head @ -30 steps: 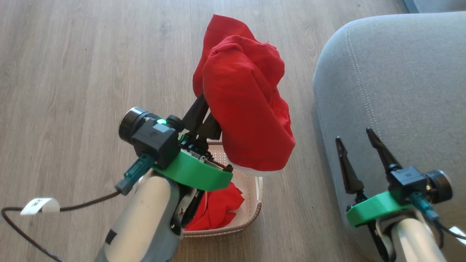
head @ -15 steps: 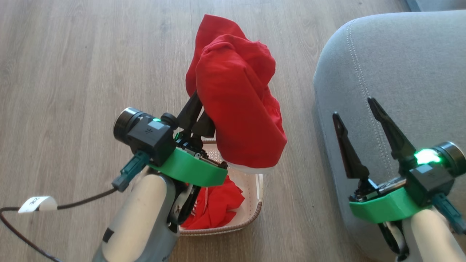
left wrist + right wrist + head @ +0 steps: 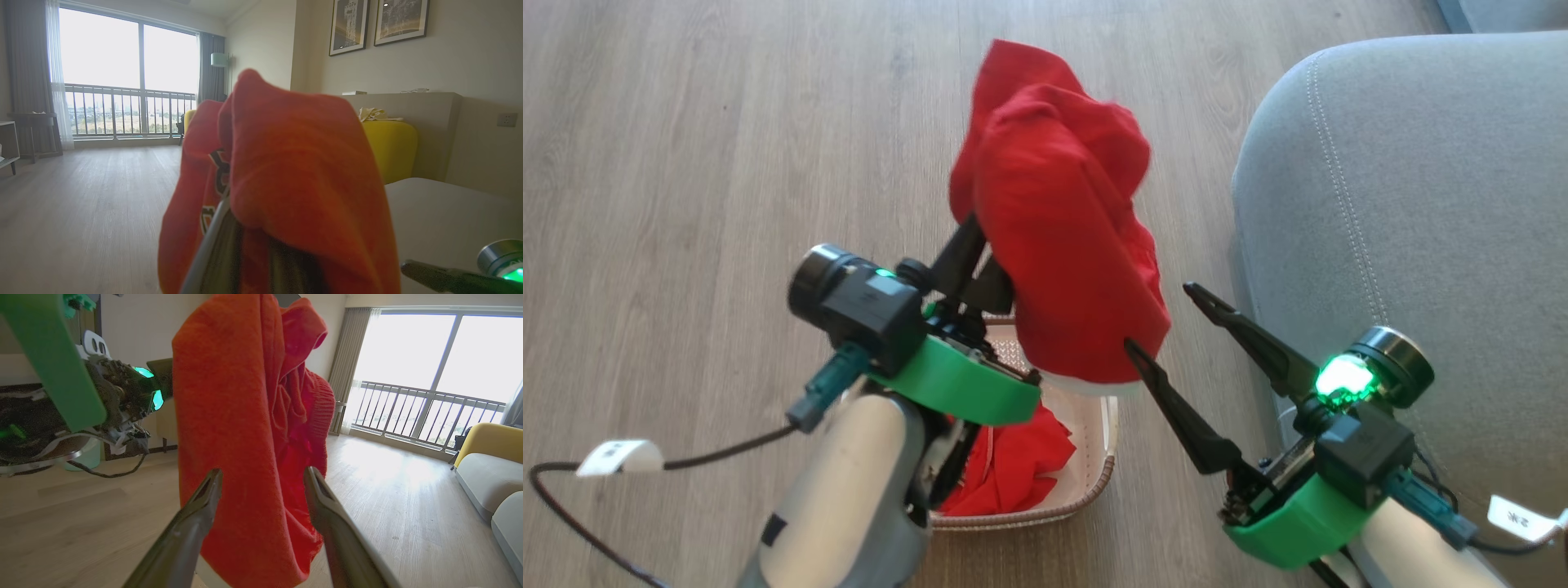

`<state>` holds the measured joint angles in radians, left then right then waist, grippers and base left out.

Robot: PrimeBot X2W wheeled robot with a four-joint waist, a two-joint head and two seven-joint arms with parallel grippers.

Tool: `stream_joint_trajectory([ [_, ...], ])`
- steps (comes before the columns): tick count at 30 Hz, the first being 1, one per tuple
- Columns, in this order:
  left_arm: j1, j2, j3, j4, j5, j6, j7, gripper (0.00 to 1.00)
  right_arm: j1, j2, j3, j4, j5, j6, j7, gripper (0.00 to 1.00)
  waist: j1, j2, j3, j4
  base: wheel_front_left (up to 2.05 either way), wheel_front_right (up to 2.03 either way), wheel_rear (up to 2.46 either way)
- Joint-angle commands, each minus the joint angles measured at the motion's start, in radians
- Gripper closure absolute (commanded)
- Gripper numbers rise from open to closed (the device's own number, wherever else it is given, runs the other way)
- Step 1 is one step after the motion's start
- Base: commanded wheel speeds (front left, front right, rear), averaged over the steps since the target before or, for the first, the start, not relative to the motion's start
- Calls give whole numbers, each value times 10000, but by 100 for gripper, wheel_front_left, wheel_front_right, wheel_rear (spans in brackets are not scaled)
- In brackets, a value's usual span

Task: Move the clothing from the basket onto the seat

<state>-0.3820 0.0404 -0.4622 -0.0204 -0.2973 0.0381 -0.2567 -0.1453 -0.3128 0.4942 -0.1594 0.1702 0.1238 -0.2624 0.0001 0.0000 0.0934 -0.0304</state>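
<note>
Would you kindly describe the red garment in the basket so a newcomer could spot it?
Left of the big grey seat, a cream basket stands on the wood floor. The crumpled red garment lies inside it, unlike the lifted red garment hanging above.

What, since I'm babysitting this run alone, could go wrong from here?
The red garment hangs bunched from the shut left gripper above the basket; it might slip back in or onto the floor. The open right gripper points at its lower part and could snag it or tug it free.
</note>
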Motion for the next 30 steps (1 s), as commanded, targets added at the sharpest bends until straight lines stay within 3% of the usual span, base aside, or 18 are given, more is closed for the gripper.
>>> stream_joint_trajectory([
  [1, -192, 99, 173, -418, 63, -34, -51, 100, -418, -35, 158, -188, 46, 69, 6, 0, -1, 0, -6, 29, 0, 0, 0],
  [16, -306, 99, -980, -349, -166, 4, -51, 100, -1689, 340, 1137, 1152, -239, 69, 6, 0, -1, 0, 178, 377, 0, 0, 0],
  [27, -380, 99, -1749, -331, -386, -66, -51, 100, -2280, 970, 1004, 1948, -861, 69, 6, 0, -1, 0, 244, 557, 0, 0, 0],
  [28, -374, 99, -1764, -320, -395, -60, -51, 100, -2308, 1012, 984, 1998, -887, 69, 6, 9, -1, 0, 253, 579, 0, 0, 0],
  [29, -365, 99, -1762, -302, -411, -45, -51, 100, -2314, 1065, 935, 2071, -859, 69, 6, 59, -1, 0, 270, 605, 0, 0, 0],
  [30, -362, 99, -1754, -282, -415, -32, -51, 100, -2336, 1106, 907, 2102, -822, 69, 6, 100, -1, 0, 290, 632, 0, 0, 0],
])
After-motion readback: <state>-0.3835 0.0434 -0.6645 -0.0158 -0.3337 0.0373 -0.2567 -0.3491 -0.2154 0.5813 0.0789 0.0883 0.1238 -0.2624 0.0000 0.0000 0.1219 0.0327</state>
